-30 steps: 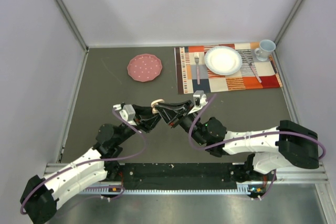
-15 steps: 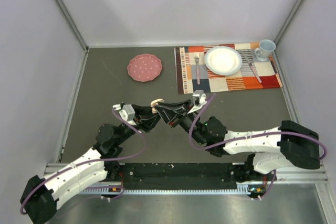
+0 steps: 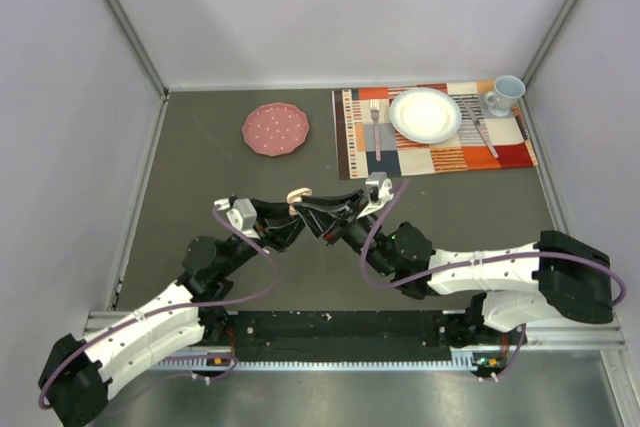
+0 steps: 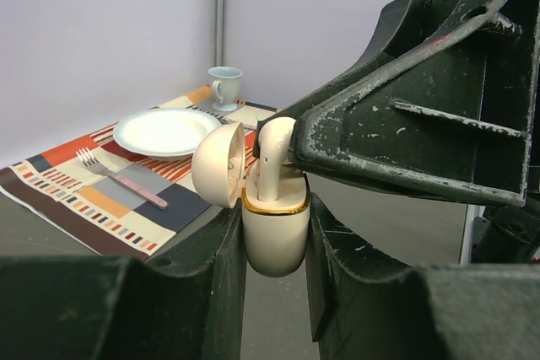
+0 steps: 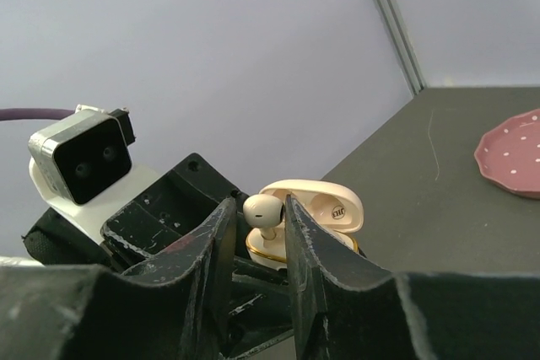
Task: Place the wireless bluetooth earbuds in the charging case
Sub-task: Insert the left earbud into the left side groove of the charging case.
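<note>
Fingers (image 5: 308, 250) of the right gripper (image 5: 259, 206) are set closely either side of the head of one white earbud (image 4: 272, 153); a sliver of gap seems to show on one side, so whether it is pinched or only flanked cannot be told. The earbud is stood upright with its stem down inside the charging case (image 4: 273, 250), its head well proud of the gold rim (image 4: 274, 206), so it is judged not fully seated. The case is clamped by its lower body between the fingers (image 4: 207, 284) of the left gripper (image 4: 274, 229), lid (image 4: 218, 164) hinged open to one side, and is held seemingly up off the table (image 3: 200, 167) near its middle, where the two arms meet.

If the earbud is let go before it is pressed home, it could be tipped out of the case and dropped to the table. If it is pushed down off-axis, the stem could be jammed against the rim, or the smooth rounded case could be levered out of the left grip. If the right fingers are drawn away sideways, the earbud or the open lid could be caught and dragged. The placemat (image 3: 430, 155), white plate (image 3: 425, 114), cup (image 3: 505, 94) and pink plate (image 3: 275, 130) are well apart at the far side
</note>
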